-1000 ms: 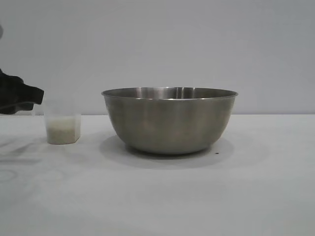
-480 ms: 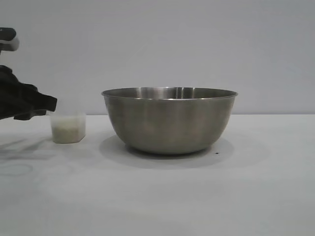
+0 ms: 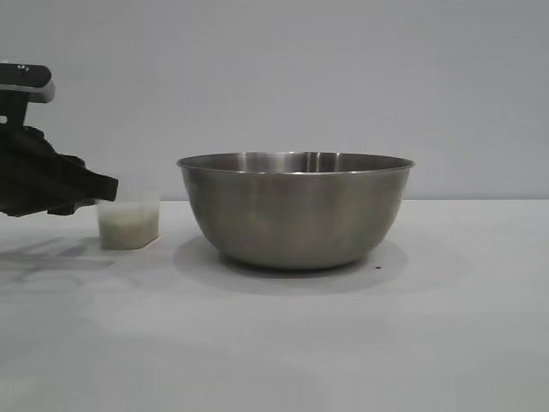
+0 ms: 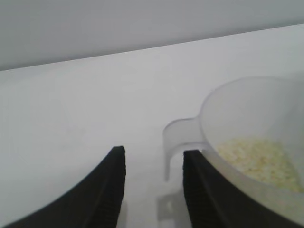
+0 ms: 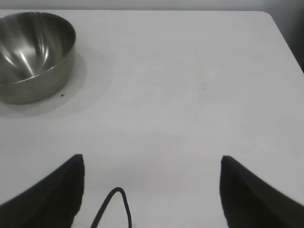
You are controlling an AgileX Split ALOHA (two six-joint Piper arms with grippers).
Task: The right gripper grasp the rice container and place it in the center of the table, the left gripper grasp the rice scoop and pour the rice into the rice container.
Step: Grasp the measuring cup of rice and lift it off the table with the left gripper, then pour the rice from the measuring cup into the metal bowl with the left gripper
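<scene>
- Scoop (image 3: 129,225): one, left of frame on the table (image 3: 343,343), rice (image 3: 128,227) in its bottom.
- Bowl (image 3: 296,209): one, centre.
- Left gripper (image 4: 154,190): fingers apart around the scoop's handle, not yet clamped.
- Right gripper (image 5: 151,190): wide open, empty, well apart from the bowl.

The rice container (image 3: 295,210) sits on the surface (image 3: 343,343), about in the middle. The rice scoop (image 3: 129,223) stands on the surface too, to the left of the rice container and a little apart from it. The rice (image 3: 129,227) lies in the bottom of the rice scoop. My left pincer (image 4: 152,190) is at the far left, just beside the rice scoop, with the scoop's handle (image 4: 178,142) between its two fingers (image 4: 107,190). My right pincer (image 5: 152,190) is well away from the rice container, over a bare part of the surface.
</scene>
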